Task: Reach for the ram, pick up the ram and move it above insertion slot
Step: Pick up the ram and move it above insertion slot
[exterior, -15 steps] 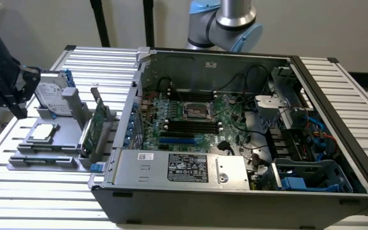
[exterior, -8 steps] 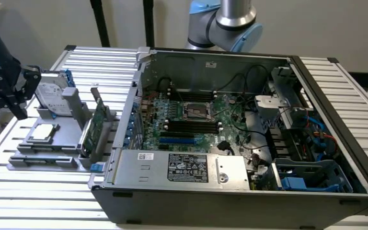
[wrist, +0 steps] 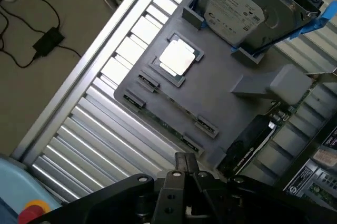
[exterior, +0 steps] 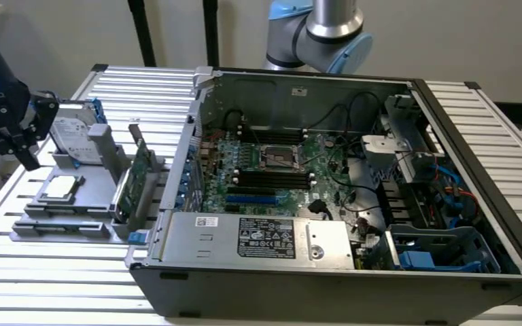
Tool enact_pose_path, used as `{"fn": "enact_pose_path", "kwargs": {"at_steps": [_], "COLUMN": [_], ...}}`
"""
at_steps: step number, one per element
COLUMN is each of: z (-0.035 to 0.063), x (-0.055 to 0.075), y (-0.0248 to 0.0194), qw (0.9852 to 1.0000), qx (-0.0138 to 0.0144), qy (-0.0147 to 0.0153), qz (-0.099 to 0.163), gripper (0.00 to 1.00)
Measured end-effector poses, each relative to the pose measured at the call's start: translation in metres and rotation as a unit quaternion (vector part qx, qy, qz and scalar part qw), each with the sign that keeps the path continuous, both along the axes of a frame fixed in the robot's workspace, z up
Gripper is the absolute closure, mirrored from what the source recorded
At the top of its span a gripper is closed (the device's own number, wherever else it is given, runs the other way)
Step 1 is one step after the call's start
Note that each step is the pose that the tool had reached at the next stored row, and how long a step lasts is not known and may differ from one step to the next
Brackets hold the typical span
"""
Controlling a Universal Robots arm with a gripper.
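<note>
At the far left of the exterior view, your gripper [exterior: 21,146] hangs over the desk [exterior: 62,272] beside the gray holder tray [exterior: 79,204]; it is clenched on nothing. Your ram [wrist: 160,122] sits in the clips along the tray's outer edge, just beside the processor chip [wrist: 178,58]. It is near the gripper but apart from it.

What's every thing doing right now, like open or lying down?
computer case, open, side panel off.
ram, resting in the gray tray, not held.
processor chip, lying flat.
hard drive, propped on edge.
expansion card, standing upright.
gripper, over the tray, holding nothing.
</note>
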State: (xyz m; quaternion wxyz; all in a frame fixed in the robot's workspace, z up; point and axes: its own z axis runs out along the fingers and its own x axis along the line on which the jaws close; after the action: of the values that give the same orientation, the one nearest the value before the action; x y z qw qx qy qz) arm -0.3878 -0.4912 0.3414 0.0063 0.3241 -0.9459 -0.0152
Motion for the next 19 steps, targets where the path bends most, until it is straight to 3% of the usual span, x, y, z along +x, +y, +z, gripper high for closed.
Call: {"fn": "enact_pose_path", "kwargs": {"at_steps": [5,9,14,19], "z": [-0.0006,-0.0011,-0.0018,-0.0023], "x": [0.0000,0.0000,0.0000,0.0000], "y": [0.0000,0.0000,0.0000,0.0000], "qw": [0.9990,0.9967,0.9919,0.9851], "qx": [0.0001,0.0002,0.0002,0.0002], "qy": [-0.0017,-0.0030,-0.0050,-0.0068], "qz": [0.045,0.081,0.127,0.172], "gripper": [0.89,0.89,0.89,0.89]}}
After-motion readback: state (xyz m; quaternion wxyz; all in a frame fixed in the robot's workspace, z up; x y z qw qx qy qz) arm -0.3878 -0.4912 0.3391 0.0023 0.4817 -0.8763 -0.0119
